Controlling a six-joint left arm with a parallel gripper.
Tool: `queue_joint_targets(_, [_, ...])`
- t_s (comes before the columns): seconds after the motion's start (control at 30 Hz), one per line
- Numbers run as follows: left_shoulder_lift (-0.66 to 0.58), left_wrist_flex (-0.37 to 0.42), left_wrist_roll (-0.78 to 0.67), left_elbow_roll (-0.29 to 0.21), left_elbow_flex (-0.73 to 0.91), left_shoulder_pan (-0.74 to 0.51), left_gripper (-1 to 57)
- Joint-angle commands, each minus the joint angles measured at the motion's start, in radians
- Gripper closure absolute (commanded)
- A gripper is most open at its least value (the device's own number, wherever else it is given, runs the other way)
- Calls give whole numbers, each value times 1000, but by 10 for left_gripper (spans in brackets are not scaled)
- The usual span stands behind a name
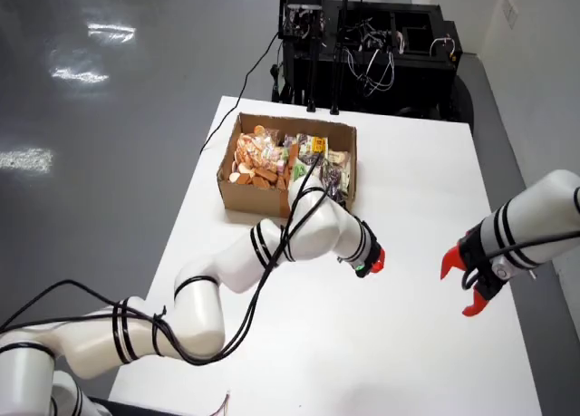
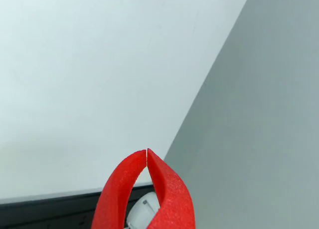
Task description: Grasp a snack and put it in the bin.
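From the overhead view I saw my working arm stretched across the white bench (image 1: 426, 343), its hand (image 1: 372, 262) hovering over bare bench just in front of the cardboard bin (image 1: 237, 191). In the wrist view the hand's (image 2: 146, 151) red fingertips (image 2: 167, 181) were pressed together with only a hairline seam between them and nothing pinched. The snacks (image 1: 258, 158) lay heaped inside the bin; I could find none out on the bench. A second arm (image 1: 530, 218) sat at the right of the overhead view, its red fingers (image 1: 451, 262) spread apart.
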Motion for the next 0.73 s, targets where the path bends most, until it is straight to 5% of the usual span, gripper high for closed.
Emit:
queue_joint_targets(0.03, [1,0,0,0,0,-26,567])
queue_joint_targets(0.73, [1,0,-7,-3,0,-75,567])
